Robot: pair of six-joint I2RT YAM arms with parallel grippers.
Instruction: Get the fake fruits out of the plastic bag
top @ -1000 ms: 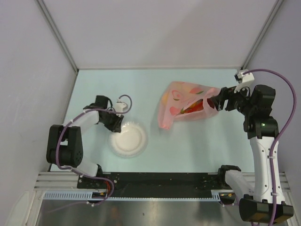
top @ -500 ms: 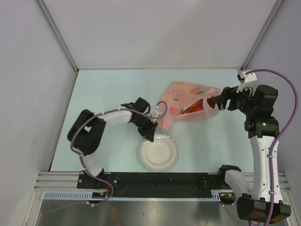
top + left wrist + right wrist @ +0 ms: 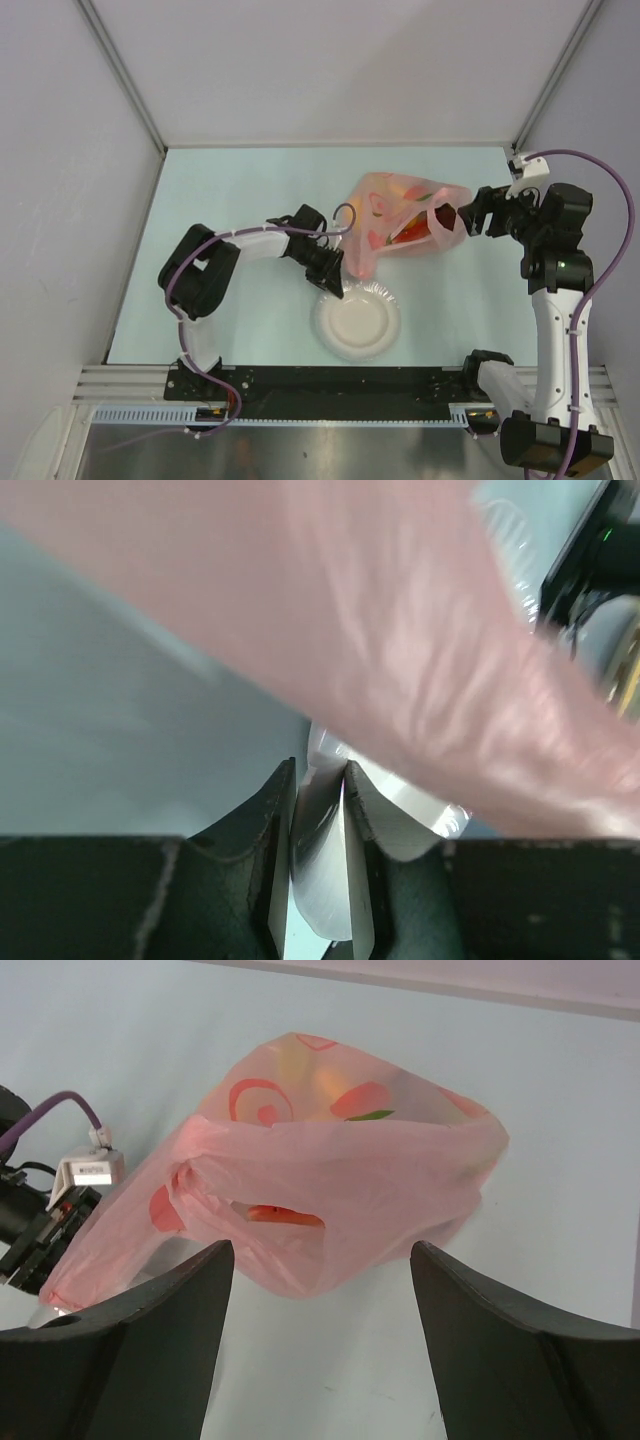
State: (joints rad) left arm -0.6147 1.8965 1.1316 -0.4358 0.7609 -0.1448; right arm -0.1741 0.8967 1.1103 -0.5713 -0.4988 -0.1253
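Plastic bag [image 3: 395, 215] beside plate [image 3: 357, 325], masking left wrist view | left jaws pinch plate rim | right jaws wide, seemingly empty

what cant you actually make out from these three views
- Fruits inside the plastic bag: both top and right wrist views show only coloured bits through its openings; number and kinds unclear.
- White plate: left wrist view shows just its rim; left gripper and bag hide the rest.
- Right gripper: top view too small to tell whether it touches the bag.
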